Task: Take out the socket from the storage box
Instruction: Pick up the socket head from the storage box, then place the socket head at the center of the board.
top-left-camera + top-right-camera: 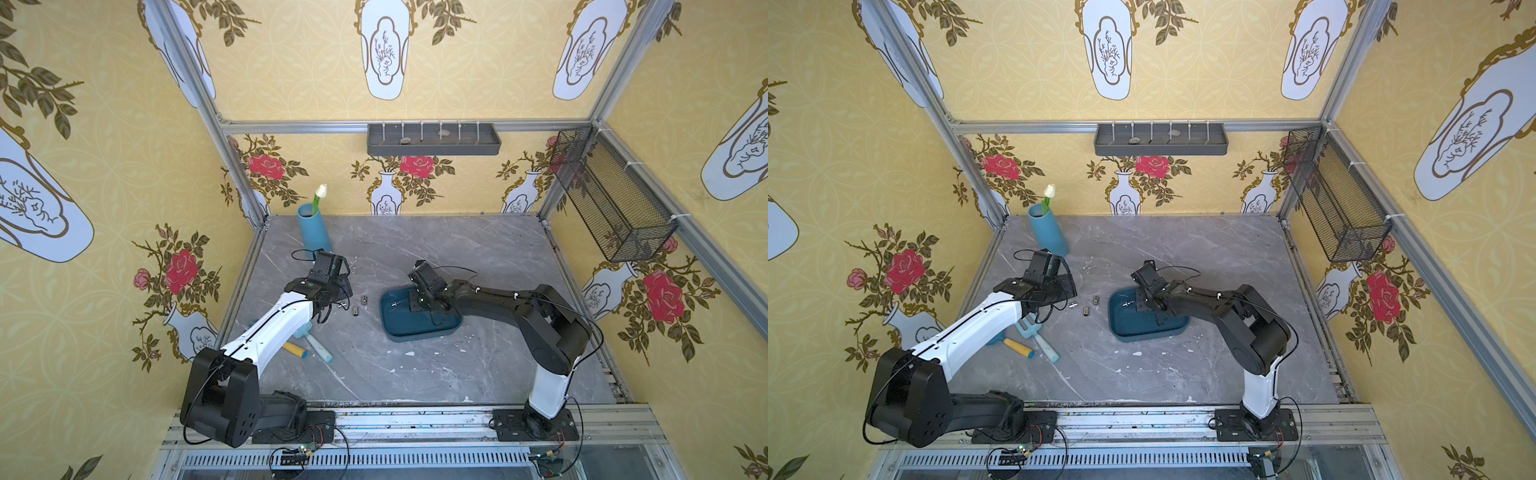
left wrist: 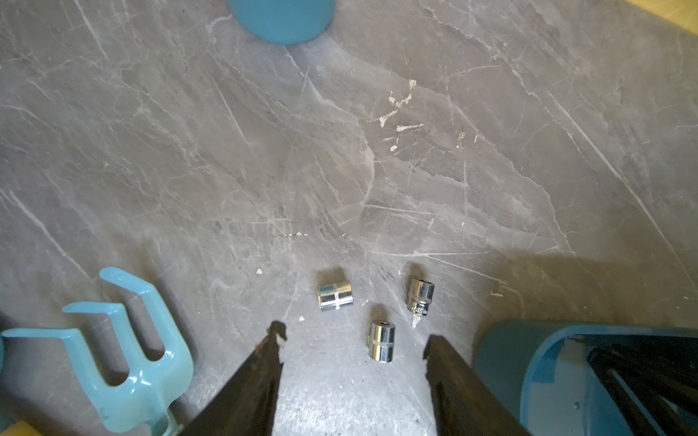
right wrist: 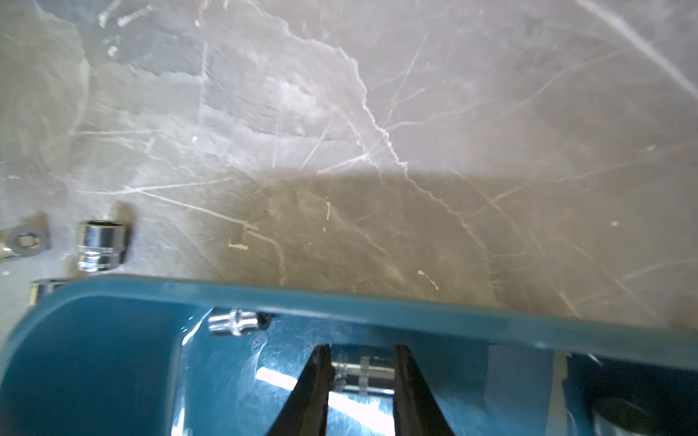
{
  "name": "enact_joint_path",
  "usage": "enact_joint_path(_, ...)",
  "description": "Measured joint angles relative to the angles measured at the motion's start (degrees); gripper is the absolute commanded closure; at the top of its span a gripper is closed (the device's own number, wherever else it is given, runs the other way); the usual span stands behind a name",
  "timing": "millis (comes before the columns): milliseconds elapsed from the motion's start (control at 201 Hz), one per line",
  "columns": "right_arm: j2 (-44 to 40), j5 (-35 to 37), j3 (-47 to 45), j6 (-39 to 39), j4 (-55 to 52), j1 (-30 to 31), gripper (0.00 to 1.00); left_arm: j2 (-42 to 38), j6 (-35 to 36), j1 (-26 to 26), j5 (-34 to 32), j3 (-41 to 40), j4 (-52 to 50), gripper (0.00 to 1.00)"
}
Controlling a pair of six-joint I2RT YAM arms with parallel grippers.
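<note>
Right wrist: R end effector (image 3: pixel 362 351) tight on 1 socket (image 3: pixel 364 373) in storage box (image 3: pixel 377 305); 3 sockets (image 3: pixel 102 245) outside.

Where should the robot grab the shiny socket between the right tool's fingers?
By its two flat ends, coming from above: the socket lies on its side, ends toward the right tool, and the storage box walls probably block any sideways approach.

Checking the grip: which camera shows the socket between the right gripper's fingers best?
Right wrist: the socket sits in the right gripper, inside the box. Both top views hide it under the gripper; the left wrist shows only a box corner.
</note>
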Motion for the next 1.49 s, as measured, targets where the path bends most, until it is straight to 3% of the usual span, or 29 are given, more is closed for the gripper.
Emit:
enact_joint_path(428,-15.45,2.19,-1.88,-2.47,-7.93,-1.27,0.75,0.00,-0.04,0.00,0.22,0.63,-0.07,0.34)
enact_joint_path(747,-24.50,0.46,-3.85,-6.75,-12.11,-14.21,0.75,0.28,-0.24,0.00,0.44,1.11,-0.17,0.34)
enact_joint_path(1100,-21.59,-6.23,-8.74,-10.95,-11.82,-29.16,0.75,0.87,-0.24,0.00,0.87,1.79,-0.63,0.34)
enact_joint_path(1494,-12.94,-9.11,-9.20,-13.25,-9.92,-33.33,0.76,1.33,-0.24,0.00,0.87,2.36,-0.90,0.34)
